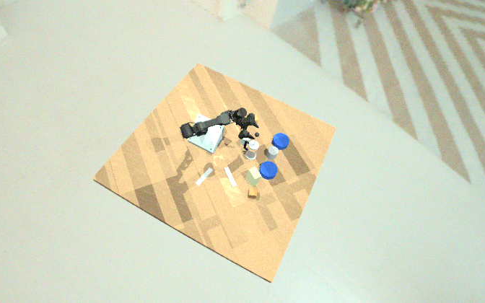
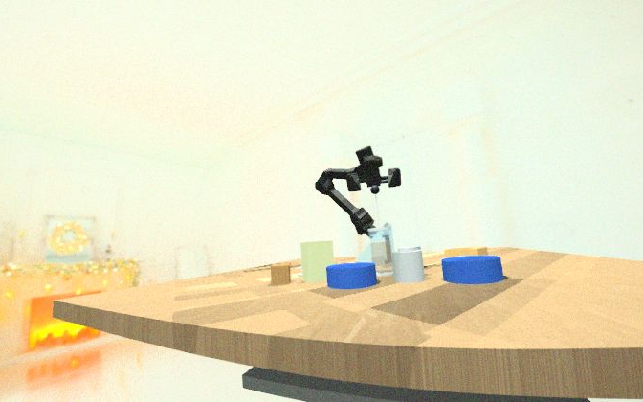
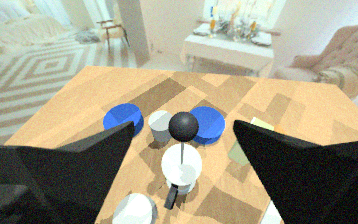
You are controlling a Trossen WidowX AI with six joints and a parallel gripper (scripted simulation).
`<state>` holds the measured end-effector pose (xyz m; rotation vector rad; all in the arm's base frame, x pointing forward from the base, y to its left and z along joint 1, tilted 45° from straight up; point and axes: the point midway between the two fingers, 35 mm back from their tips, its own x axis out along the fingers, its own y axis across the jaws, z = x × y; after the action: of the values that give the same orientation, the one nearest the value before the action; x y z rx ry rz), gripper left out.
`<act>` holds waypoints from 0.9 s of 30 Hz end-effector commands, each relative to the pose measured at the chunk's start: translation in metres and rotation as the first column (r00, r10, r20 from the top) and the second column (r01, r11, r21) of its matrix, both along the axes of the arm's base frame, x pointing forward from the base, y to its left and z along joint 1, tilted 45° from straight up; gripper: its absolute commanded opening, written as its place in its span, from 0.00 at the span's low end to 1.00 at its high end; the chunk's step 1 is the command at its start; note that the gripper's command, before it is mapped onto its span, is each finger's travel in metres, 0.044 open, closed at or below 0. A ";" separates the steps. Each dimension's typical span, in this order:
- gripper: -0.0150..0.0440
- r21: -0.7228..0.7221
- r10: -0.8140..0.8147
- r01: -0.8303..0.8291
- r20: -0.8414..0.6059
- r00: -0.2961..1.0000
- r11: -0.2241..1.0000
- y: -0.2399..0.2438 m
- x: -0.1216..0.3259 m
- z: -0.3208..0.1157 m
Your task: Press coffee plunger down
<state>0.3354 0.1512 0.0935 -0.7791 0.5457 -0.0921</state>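
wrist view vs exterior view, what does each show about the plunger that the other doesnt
Only the wrist view shows the black plunger knob centred between the open end effector's two fingers, with the press lid straight below.

Only the exterior view shows height: the knob stands raised on its thin rod above the press body, just under the end effector, and the arm's bend.

Both show the knob unclamped, plus the two blue discs and the grey cylinder beside the press.

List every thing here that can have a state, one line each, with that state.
Gripper: jaws wide open, holding nothing, poised above the knob.
Plunger knob: raised on its rod, not yet pressed.
Coffee press: upright on the table.
Grey cup: upright.
Two blue discs: lying flat.
Pale green block: standing upright.
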 end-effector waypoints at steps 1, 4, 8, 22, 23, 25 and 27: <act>1.00 -0.003 0.001 -0.001 -0.003 1.000 1.000 -0.003 0.005 -0.004; 1.00 -0.004 0.002 -0.002 -0.002 1.000 1.000 -0.004 0.009 -0.006; 0.96 -0.004 0.002 -0.002 -0.002 1.000 1.000 -0.005 0.011 -0.007; 0.46 -0.004 0.002 -0.002 -0.002 1.000 1.000 -0.005 0.011 -0.007; 0.46 -0.004 0.002 -0.002 -0.002 1.000 1.000 -0.005 0.011 -0.007; 0.46 -0.004 0.002 -0.002 -0.002 1.000 1.000 -0.005 0.011 -0.007; 0.46 -0.004 0.002 -0.002 -0.002 1.000 1.000 -0.005 0.011 -0.007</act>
<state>0.3465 0.1462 0.0869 -0.7823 0.5467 -0.0923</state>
